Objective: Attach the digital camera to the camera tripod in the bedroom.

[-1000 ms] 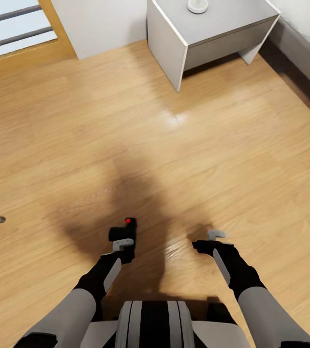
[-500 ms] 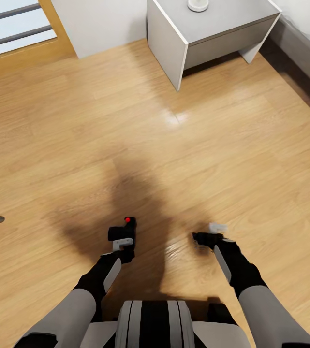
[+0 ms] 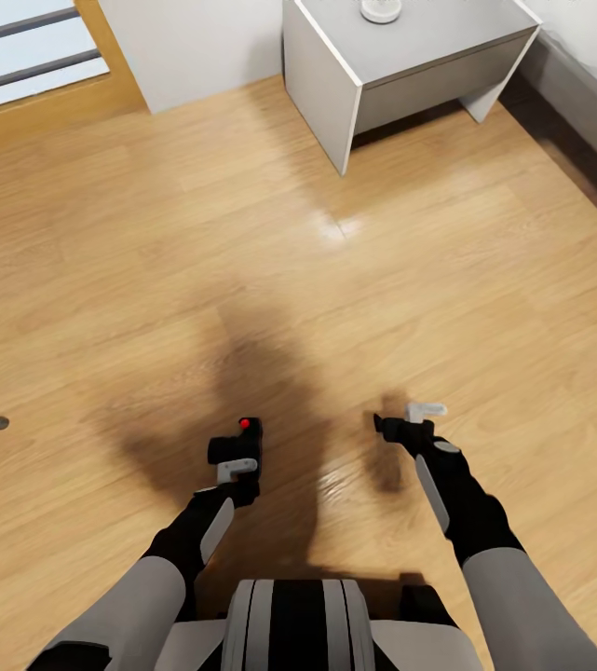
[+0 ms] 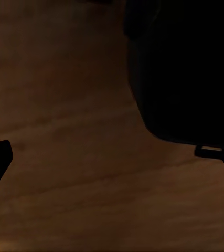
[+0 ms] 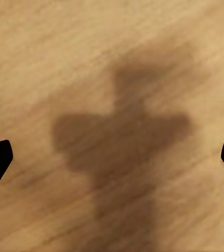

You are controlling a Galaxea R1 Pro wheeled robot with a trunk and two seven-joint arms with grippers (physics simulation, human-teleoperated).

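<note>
Fingers of the left gripper (image 3: 235, 457) stood open beside the digital camera (image 3: 242, 444), red button up, low over the wood floor (image 3: 196, 280). Right gripper (image 3: 408, 421) fingers stood spread and empty, presumably kept free. A white nightstand (image 3: 400, 56) stood well beyond both.

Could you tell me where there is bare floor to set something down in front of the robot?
The wood floor is bare between the two grippers and the grey bedside table. It gets tight by that table and along the grey ledge beyond it.
</note>
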